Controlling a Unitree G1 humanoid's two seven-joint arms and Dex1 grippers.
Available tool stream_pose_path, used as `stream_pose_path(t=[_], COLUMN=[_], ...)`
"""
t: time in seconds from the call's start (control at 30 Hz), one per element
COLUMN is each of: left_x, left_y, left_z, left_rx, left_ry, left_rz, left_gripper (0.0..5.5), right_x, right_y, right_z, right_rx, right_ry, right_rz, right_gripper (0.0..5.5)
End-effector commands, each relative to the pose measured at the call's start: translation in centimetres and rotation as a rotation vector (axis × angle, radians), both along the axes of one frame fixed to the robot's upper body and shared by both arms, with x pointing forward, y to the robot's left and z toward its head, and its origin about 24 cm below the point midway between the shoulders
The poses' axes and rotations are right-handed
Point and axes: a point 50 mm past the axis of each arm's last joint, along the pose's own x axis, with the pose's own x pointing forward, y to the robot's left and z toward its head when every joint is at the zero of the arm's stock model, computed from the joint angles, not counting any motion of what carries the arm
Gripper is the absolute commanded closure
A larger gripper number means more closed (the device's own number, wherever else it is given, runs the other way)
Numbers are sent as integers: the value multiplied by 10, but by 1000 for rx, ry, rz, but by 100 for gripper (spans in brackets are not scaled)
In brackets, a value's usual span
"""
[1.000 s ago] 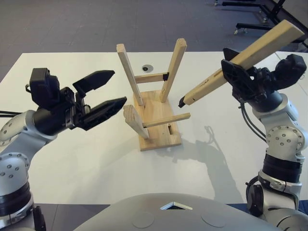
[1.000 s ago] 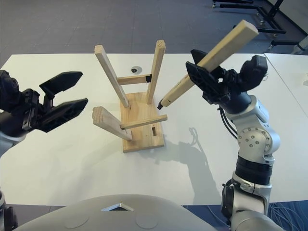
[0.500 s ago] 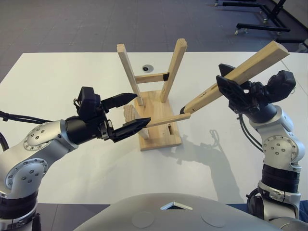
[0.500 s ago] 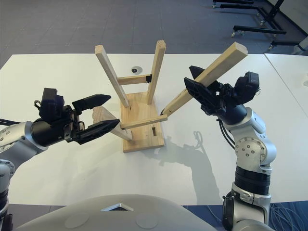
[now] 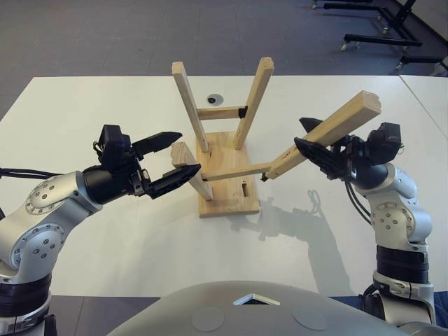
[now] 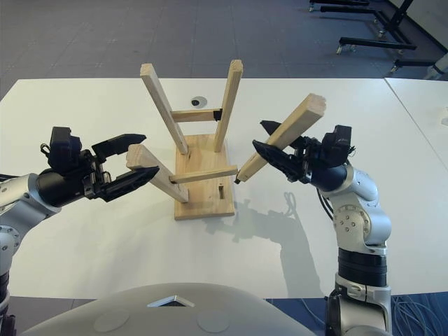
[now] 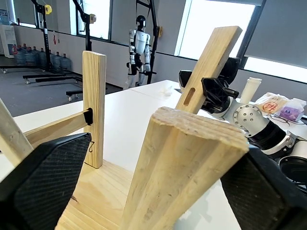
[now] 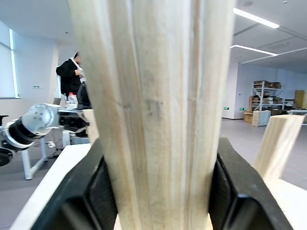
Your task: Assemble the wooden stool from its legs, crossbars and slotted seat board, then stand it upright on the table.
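The slotted seat board (image 5: 225, 201) lies flat on the white table (image 5: 105, 231). Two legs (image 5: 188, 105) stand upright at its back, joined by a crossbar (image 5: 219, 112). A third leg (image 6: 164, 183) leans at the board's front left, and a second crossbar (image 5: 232, 171) runs from it to the right. My left gripper (image 5: 187, 150) is open, its pads (image 7: 43, 182) on either side of that leg's top end. My right gripper (image 5: 318, 145) is shut on the fourth leg (image 5: 344, 119), held slanted. The fourth leg's lower end sits at the free tip of the second crossbar.
A small round grommet (image 5: 215, 98) sits in the table behind the stool. Black wheeled frames (image 5: 381, 38) stand on the floor beyond the far edge. Another white table (image 5: 435, 87) adjoins at the right. Bare tabletop lies in front of the board and to its left.
My right gripper has lowered the fourth leg, bringing its lower end down to the crossbar tip. My left gripper now straddles the leaning leg's top end.
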Motion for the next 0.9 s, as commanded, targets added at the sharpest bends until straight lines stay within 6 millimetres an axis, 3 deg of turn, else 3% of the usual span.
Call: stream_pose_path(t=[0.03,0.3,0.53,0.9], left_x=[5,17,20,21], left_y=[6,15,17,19], left_z=[-4,-2,-1,-2], left_rx=[33,56,67,81], left_ry=[7,-2,-12,-6], left_rz=[21,26,22,18], left_gripper=[101,101,101,101], right_x=[-6,9,20,21], right_y=[12,33,34,34], right_z=[-11,-27,-44,-39], right_rx=[31,68,33,-100], right_ry=[26,6,30,-49], right_rz=[72,112,116,155], right_gripper=[343,343,343,344])
